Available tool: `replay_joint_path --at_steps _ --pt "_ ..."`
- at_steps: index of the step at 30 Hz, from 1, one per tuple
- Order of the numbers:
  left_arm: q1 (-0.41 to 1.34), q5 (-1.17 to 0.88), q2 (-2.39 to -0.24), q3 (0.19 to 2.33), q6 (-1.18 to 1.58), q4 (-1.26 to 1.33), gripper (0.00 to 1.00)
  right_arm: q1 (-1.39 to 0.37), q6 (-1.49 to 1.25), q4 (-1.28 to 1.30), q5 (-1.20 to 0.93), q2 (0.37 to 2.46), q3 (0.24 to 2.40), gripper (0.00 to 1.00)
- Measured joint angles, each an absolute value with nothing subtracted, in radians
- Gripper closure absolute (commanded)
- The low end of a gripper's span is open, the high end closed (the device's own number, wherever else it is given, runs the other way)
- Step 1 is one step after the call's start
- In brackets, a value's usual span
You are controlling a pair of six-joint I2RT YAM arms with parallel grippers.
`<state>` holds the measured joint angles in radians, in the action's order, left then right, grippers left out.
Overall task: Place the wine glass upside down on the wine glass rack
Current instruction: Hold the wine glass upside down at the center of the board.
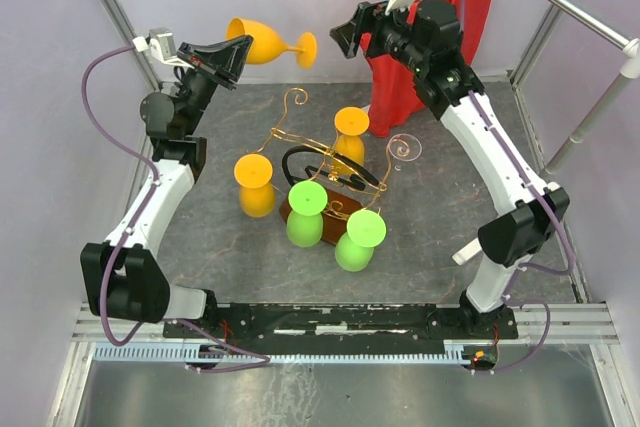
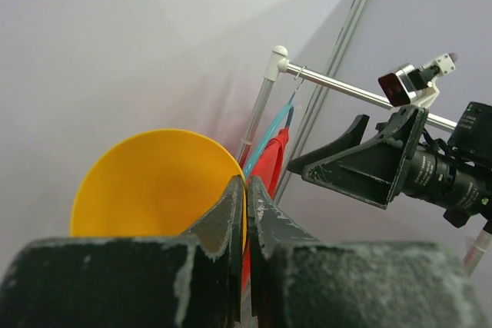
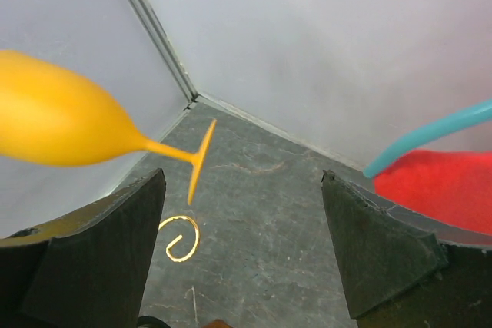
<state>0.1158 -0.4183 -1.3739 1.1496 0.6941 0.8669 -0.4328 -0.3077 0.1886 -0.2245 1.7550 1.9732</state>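
A: Starting left of the wine glass rack: clamped tight on the bowl rim of the wine glass by the left gripper, jaws together on it. Held sideways, high behind and left of the rack, foot pointing right

B: Not hung yet, then?

A: No. Looks like a mid-air handover, or a re-grip ahead of the turn-over. Above the back of the rack, facing that foot: the right gripper, jaws wide apart, touching nothing

B: And on the rack itself?

A: Loaded with five glasses upside down, two orange, two green, one clear. Seen free: the curled end at the rack's back

B: Next move?

A: Probably calls for closing on the stem or foot, letting go at the rim, tipping bowl-down, then sliding the foot into a free curl. Needs care near the hung glasses

B: Hard to make out?

A: Bowl blurred and cut off at the edge in the right wrist view; stem and foot out of sight behind the bowl in the left wrist view. Behind and right of the rack, a red cloth, partly covered
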Motion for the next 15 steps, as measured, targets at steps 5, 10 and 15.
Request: replay_joint_path --at_steps 5,10,15 --pt "0.133 -0.417 -1.359 1.119 0.674 0.847 0.97 -0.458 -0.327 0.196 -0.233 1.798 2.018 0.13" --pt "0.158 -0.4 -1.357 1.113 0.644 0.804 0.97 -0.482 -0.342 0.2 -0.241 1.834 2.048 0.17" --pt "0.175 -0.392 -1.341 1.113 0.612 0.77 0.97 -0.498 -0.356 0.209 -0.255 1.862 2.048 0.2"
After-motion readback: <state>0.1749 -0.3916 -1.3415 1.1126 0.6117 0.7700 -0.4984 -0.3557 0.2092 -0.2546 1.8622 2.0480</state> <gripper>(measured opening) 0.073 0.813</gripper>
